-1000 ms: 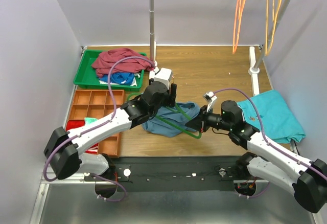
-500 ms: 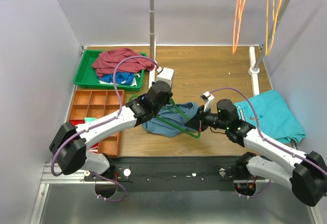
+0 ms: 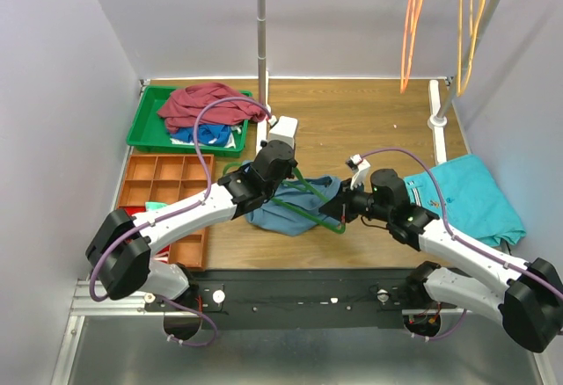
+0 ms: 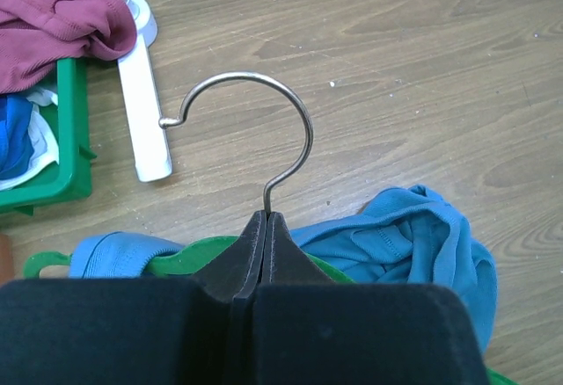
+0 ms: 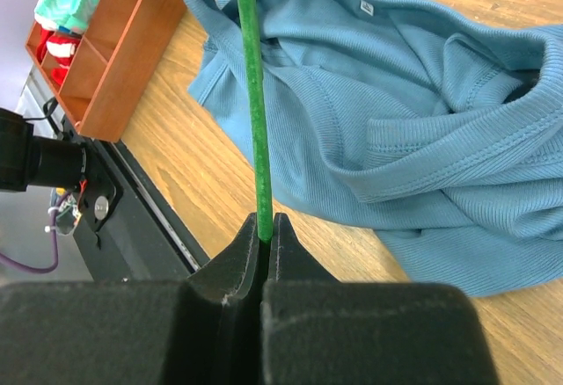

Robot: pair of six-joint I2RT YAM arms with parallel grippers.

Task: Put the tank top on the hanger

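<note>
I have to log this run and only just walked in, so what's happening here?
Two robot arms are holding a green hanger between them over a blue tank top. The left gripper is shut on the neck just below the metal hook. The right gripper is shut on one of the green bars. The top lies crumpled on the table, not yet hung properly.

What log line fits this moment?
left gripper: shut on hanger neck | right gripper: shut on hanger bar | tank top: crumpled on table, not hung
</note>
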